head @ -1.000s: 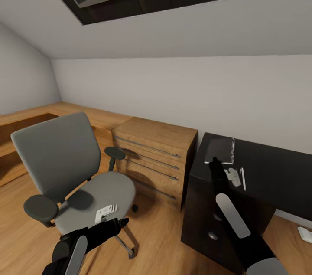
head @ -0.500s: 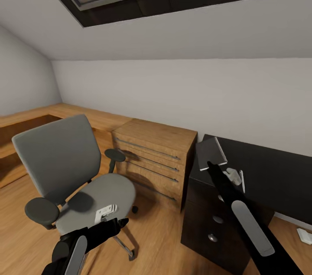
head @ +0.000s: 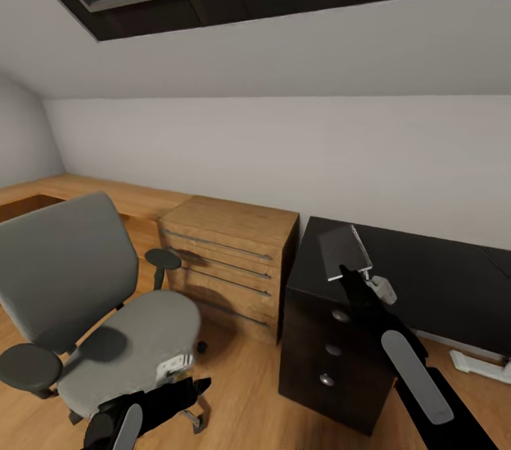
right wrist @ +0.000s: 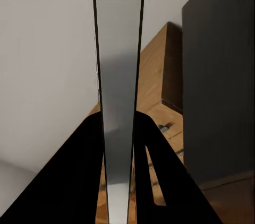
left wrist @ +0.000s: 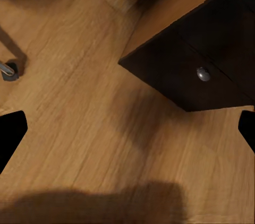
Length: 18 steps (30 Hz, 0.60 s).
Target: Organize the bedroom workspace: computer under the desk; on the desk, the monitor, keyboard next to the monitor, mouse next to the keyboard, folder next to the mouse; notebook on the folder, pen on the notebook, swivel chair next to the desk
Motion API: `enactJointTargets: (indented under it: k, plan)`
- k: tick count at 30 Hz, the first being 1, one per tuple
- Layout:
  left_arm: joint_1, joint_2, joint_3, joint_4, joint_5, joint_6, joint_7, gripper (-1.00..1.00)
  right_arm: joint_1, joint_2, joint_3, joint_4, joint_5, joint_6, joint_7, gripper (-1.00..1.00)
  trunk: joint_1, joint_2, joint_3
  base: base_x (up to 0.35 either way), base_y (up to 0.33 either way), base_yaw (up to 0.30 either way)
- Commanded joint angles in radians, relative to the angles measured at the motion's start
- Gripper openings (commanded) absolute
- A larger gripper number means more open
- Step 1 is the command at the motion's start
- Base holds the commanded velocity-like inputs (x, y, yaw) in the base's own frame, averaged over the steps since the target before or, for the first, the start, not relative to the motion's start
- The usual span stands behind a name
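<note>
My right gripper (head: 345,271) is shut on the notebook (head: 343,250), a thin grey rectangle held tilted just above the near left corner of the glossy black desk (head: 433,280). In the right wrist view the notebook (right wrist: 118,75) runs edge-on between the two black fingers (right wrist: 87,176). The grey swivel chair (head: 67,272) stands on the wood floor at the left, apart from the desk. My left gripper (head: 193,387) hangs low in front of the chair seat. In the left wrist view this gripper (left wrist: 127,131) is open over bare floor.
A light-wood chest of drawers (head: 227,251) stands between chair and desk, against the white wall. The desk's dark drawer unit (head: 330,350) with silver knobs faces me. A white object (head: 482,365) lies on the floor under the desk. A chair castor (left wrist: 8,70) is near the left gripper.
The right gripper has lifted the notebook off the desk top and tilted it. The whole picture has shifted left, so the camera has turned right. The left arm is a little lower in the view.
</note>
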Motion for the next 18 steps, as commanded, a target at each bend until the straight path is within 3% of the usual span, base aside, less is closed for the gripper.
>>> enactJointTargets:
  k: [1, 3, 5, 8, 11, 13, 18]
  plan:
    - [0.014, -0.001, 0.003, 0.002, -0.004, -0.001, -0.008, 1.0, -0.001, -0.001, 0.001, -0.002, -0.005, 0.001, -0.004, -1.0, 0.0, -0.001, -0.001, 0.0, 0.0, -0.296]
    - [0.094, 0.0, 0.003, 0.043, -0.031, -0.154, -0.008, 1.0, 0.0, -0.001, 0.002, -0.01, -0.005, 0.001, -0.005, -1.0, 0.0, -0.001, -0.001, 0.0, 0.0, -0.299]
    - [0.112, 0.0, 0.003, 0.071, -0.058, -0.236, -0.009, 1.0, 0.001, -0.001, 0.002, -0.012, -0.005, 0.0, -0.005, -1.0, 0.0, -0.001, -0.001, 0.0, 0.0, -0.299]
    - [0.134, 0.0, 0.004, 0.174, -0.145, -0.441, -0.009, 1.0, 0.008, 0.002, 0.004, -0.015, -0.005, 0.0, -0.005, -1.0, 0.0, -0.001, -0.001, 0.0, 0.0, -0.3]
    - [0.14, 0.0, 0.003, 0.258, -0.206, -0.559, -0.007, 1.0, 0.011, 0.003, 0.005, -0.015, -0.005, -0.001, -0.005, -1.0, 0.0, -0.001, -0.001, 0.0, 0.0, -0.3]
    - [0.143, -0.001, 0.001, 0.304, -0.232, -0.612, -0.005, 1.0, 0.012, 0.004, 0.005, -0.014, -0.005, -0.001, -0.005, -1.0, 0.0, -0.001, -0.001, 0.0, 0.0, -0.3]
    - [0.144, 0.0, 0.005, 0.383, -0.253, -0.66, -0.004, 1.0, 0.013, 0.006, 0.007, -0.011, -0.003, -0.004, -0.004, -1.0, 0.0, -0.001, -0.001, 0.0, 0.0, -0.3]
